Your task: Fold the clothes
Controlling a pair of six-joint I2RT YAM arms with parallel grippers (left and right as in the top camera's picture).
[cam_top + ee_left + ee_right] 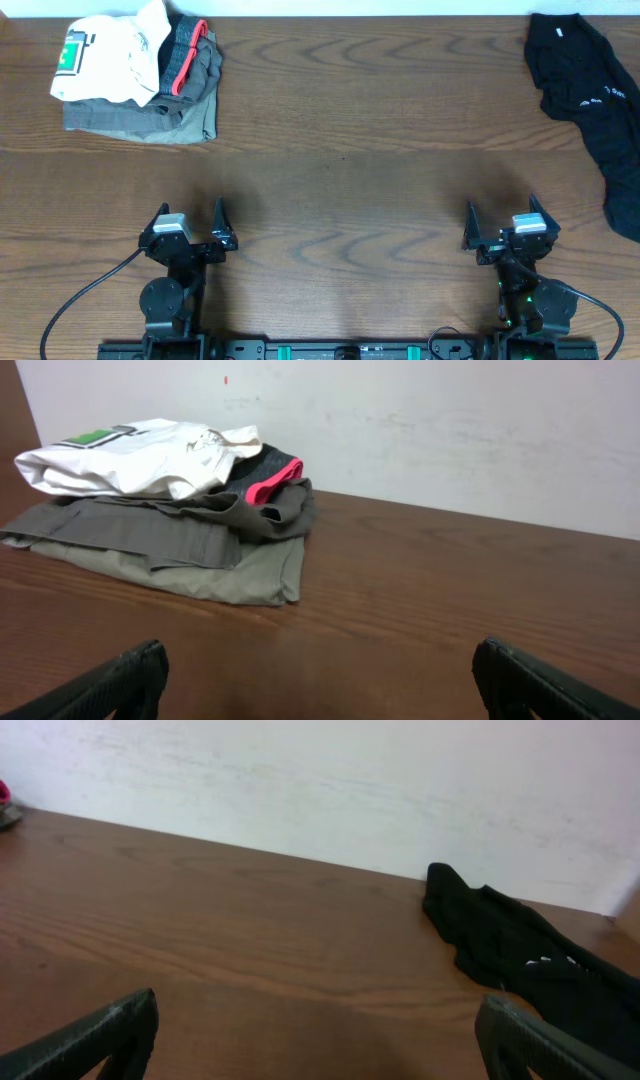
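The black garment (590, 95) with small white lettering lies crumpled at the table's far right corner, running down along the right edge. It also shows in the right wrist view (520, 955), ahead and to the right of the jaws. My left gripper (188, 222) is open and empty near the front left, its fingertips at the bottom corners of the left wrist view (320, 682). My right gripper (503, 222) is open and empty near the front right (318, 1035), well short of the garment.
A folded pile stands at the far left: grey garments with red trim (150, 110) under a white garment with a green patch (105, 60). It shows in the left wrist view too (170, 530). A pale wall runs behind the wooden table (350, 150).
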